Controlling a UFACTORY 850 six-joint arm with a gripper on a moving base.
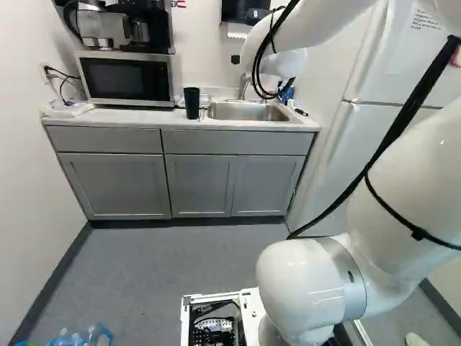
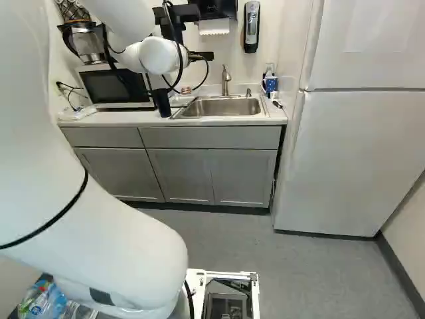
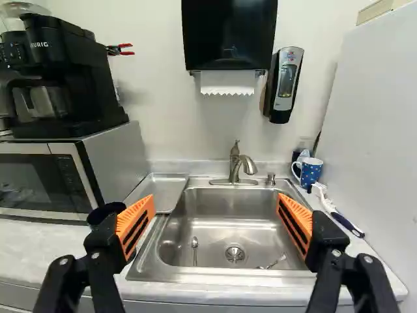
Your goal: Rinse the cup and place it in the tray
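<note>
In the right base view, a black part of my gripper (image 2: pixel 200 56) shows beside the white wrist; its fingertips are hidden there. The wrist view shows the gripper (image 3: pixel 214 214) open, its orange pads wide apart with nothing held, facing the sink. A black cup (image 1: pixel 191 103) stands upright on the counter beside the sink; in the wrist view this cup (image 3: pixel 104 212) is mostly hidden behind one finger. A shallow metal tray (image 3: pixel 165 190) lies alongside the basin. The steel sink (image 3: pixel 228 218) has a faucet (image 3: pixel 241 163) at its back edge and spoons inside.
A microwave (image 1: pixel 127 78) with a coffee maker (image 3: pixel 55 72) on top stands beside the tray. Across the sink are a blue dotted mug (image 3: pixel 310 171), a brush (image 3: pixel 345 220) and the refrigerator (image 2: pixel 362 153). A towel dispenser (image 3: pixel 228 36) and soap dispenser (image 3: pixel 285 81) hang above.
</note>
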